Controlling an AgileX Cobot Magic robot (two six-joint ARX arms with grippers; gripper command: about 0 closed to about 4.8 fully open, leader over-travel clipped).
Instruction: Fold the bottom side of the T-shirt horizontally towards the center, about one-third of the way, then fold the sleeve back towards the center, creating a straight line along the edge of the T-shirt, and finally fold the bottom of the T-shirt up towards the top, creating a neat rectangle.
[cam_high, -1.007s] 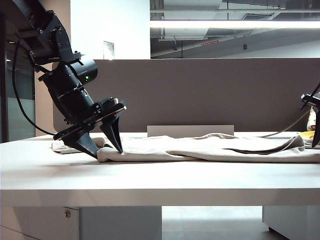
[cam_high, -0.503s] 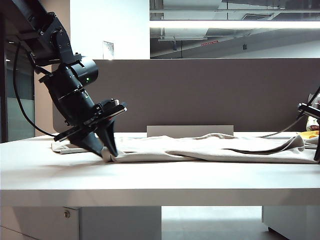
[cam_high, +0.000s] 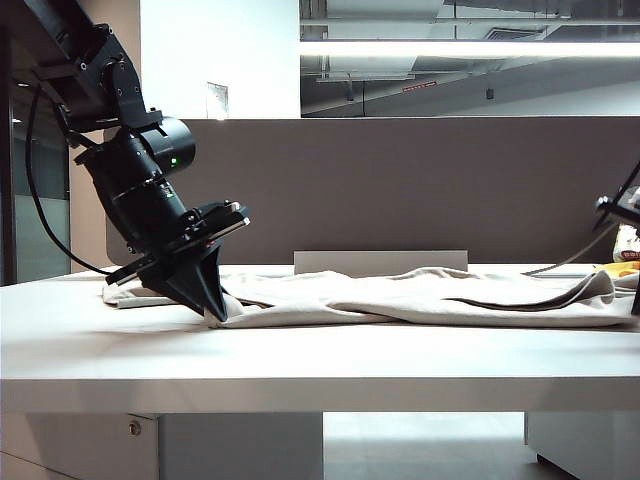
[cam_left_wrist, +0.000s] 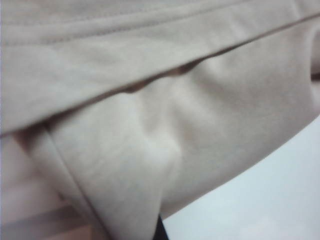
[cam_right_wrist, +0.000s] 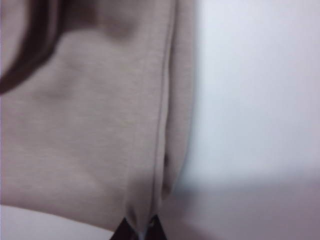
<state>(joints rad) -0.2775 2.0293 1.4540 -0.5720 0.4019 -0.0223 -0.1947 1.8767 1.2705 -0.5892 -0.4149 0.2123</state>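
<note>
The beige T-shirt (cam_high: 420, 297) lies rumpled across the white table (cam_high: 300, 350). My left gripper (cam_high: 214, 308) points down at the shirt's left end, shut on a pinch of its near edge. In the left wrist view the cloth (cam_left_wrist: 150, 125) fills most of the picture and covers the jaws, leaving one dark fingertip (cam_left_wrist: 160, 231) showing. My right gripper (cam_right_wrist: 142, 231) is shut on a stitched hem (cam_right_wrist: 162, 125) of the shirt, cloth bunched between its two dark tips. In the exterior view it is almost cut off at the right edge.
A grey partition (cam_high: 420, 190) stands behind the table, with a low white box (cam_high: 380, 261) against it. A dark cable (cam_high: 560, 267) runs down behind the shirt's right part. Bare tabletop (cam_right_wrist: 260, 100) lies beside the hem.
The left gripper's fingers, spread apart over the shirt's edge a second ago, have shut on the cloth. The right arm at the frame's edge has shifted slightly outward.
</note>
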